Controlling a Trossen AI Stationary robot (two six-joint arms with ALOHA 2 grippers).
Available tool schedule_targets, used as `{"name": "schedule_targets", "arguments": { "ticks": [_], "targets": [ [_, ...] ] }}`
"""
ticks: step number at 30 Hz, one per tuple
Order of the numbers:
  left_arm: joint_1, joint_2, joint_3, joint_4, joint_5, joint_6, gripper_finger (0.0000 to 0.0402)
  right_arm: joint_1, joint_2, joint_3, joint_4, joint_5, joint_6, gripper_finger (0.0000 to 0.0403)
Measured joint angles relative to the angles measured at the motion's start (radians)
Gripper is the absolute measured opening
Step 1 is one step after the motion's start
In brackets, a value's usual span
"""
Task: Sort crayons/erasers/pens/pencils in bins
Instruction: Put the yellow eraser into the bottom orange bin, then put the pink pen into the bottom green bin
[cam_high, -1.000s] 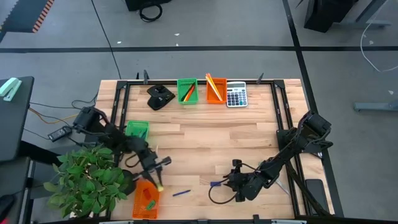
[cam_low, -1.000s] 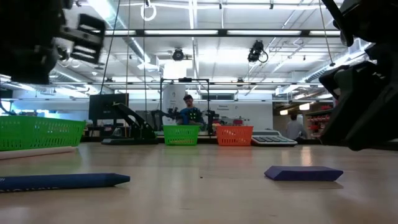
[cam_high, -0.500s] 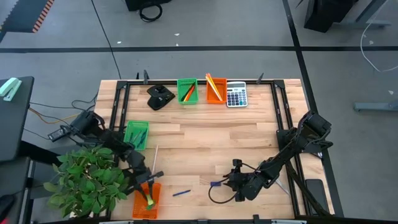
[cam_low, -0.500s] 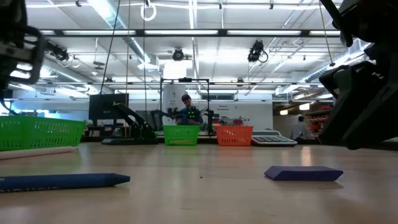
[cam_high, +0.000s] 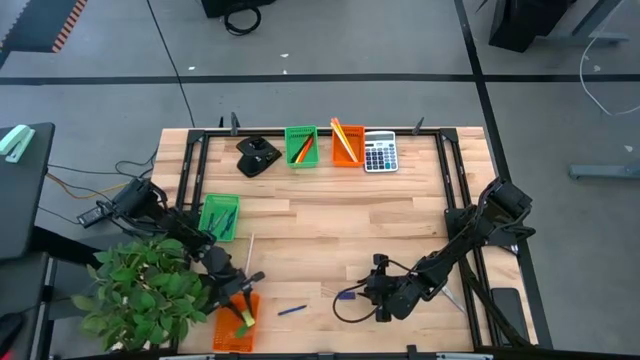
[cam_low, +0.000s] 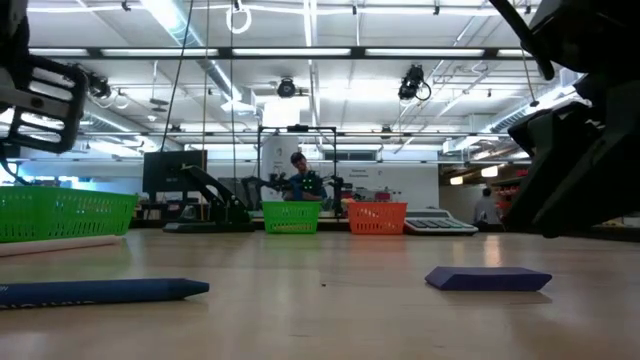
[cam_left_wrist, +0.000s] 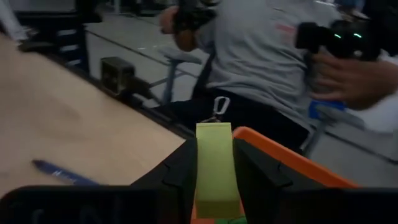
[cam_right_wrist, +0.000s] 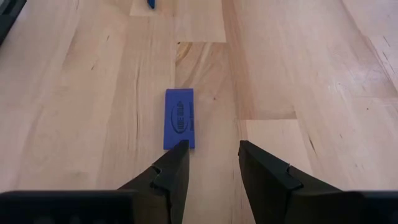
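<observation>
The left tool has moved over the orange bin, still gripping a yellow-green eraser; dropping comes next.

The right tool waits open.

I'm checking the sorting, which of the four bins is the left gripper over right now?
The orange bin at the table's near edge by the plant. The left gripper holds a yellow-green eraser above it; the other orange bin sits at the far edge.
</observation>
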Motion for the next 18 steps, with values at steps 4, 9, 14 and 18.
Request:
{"name": "schedule_targets", "arguments": {
  "ticks": [4, 9, 14, 18],
  "targets": [
    [0.000, 0.000, 0.000, -0.002, -0.059, -0.044, 0.0123, 0.000, 0.000, 0.000, 0.000, -0.003, 0.005, 0.0145],
    [0.000, 0.000, 0.000, -0.002, -0.062, -0.053, 0.0147, 0.000, 0.000, 0.000, 0.001, -0.003, 0.016, 0.0145],
    [0.000, 0.000, 0.000, 0.001, -0.062, -0.053, 0.0170, 0.000, 0.000, 0.000, 0.001, -0.003, 0.026, 0.0145],
    [0.012, -0.001, 0.001, 0.030, -0.062, -0.066, 0.0180, 0.000, 0.000, 0.000, 0.001, -0.003, 0.026, 0.0145]
  ]
}}
